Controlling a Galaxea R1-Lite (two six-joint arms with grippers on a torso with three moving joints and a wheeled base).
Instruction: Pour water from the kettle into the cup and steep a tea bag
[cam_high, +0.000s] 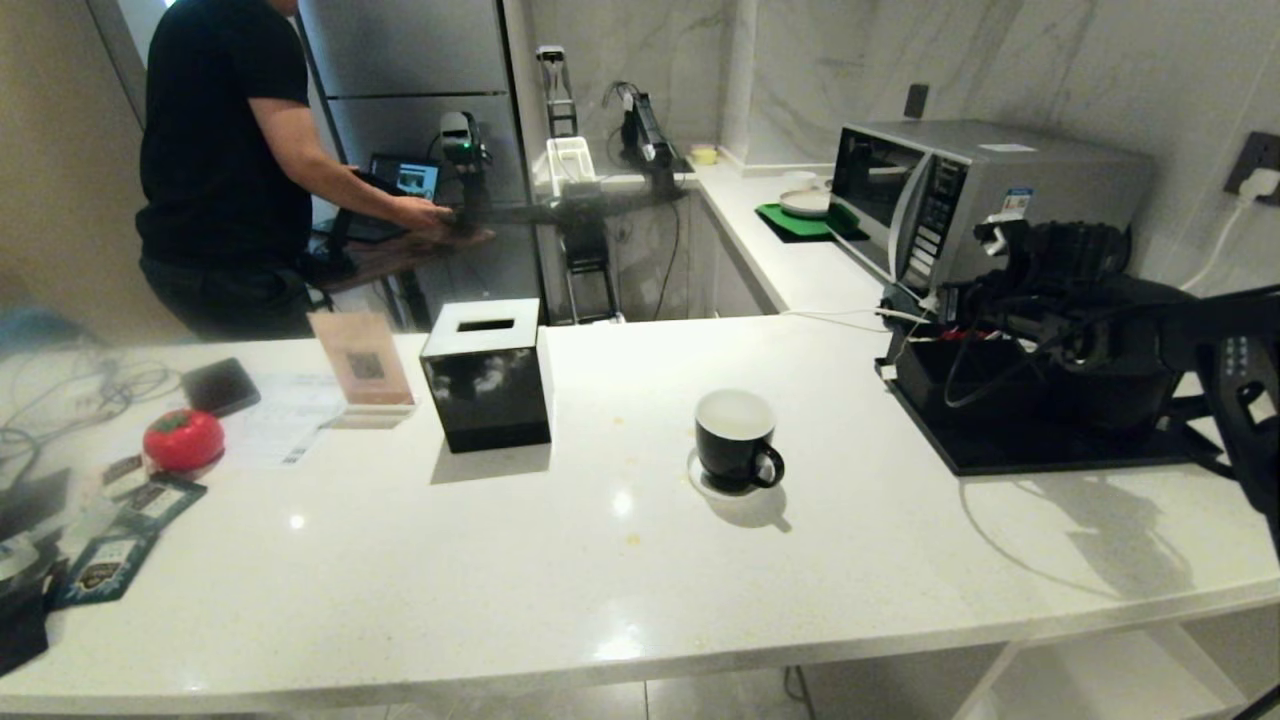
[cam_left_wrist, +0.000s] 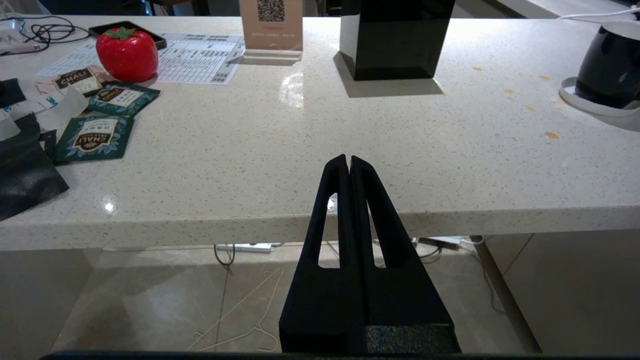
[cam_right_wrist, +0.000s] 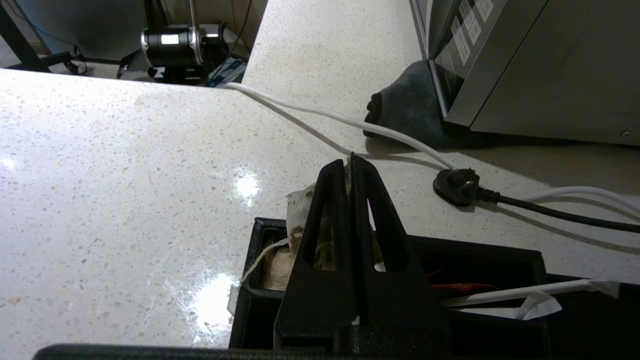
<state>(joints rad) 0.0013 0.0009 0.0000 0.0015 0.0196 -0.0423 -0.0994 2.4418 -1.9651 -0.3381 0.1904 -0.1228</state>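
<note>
Counter (cam_high: 620, 560): spanned the frame's lower half.
Cup (cam_high: 736, 440): stood at centre, probably already filled (surface unclear).
Right gripper (cam_right_wrist: 351, 165): pinched the tea bag (cam_right_wrist: 298, 210) above the black box (cam_right_wrist: 500, 260), right side.
Remaining: steeping.

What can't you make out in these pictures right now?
- Kettle: not identifiable in head view; the right arm covers the black box.
- Cup: whether it holds water, too faint in head view; cut off by the frame edge in left wrist view.
- Tea bag: mostly behind the right end effector.
</note>
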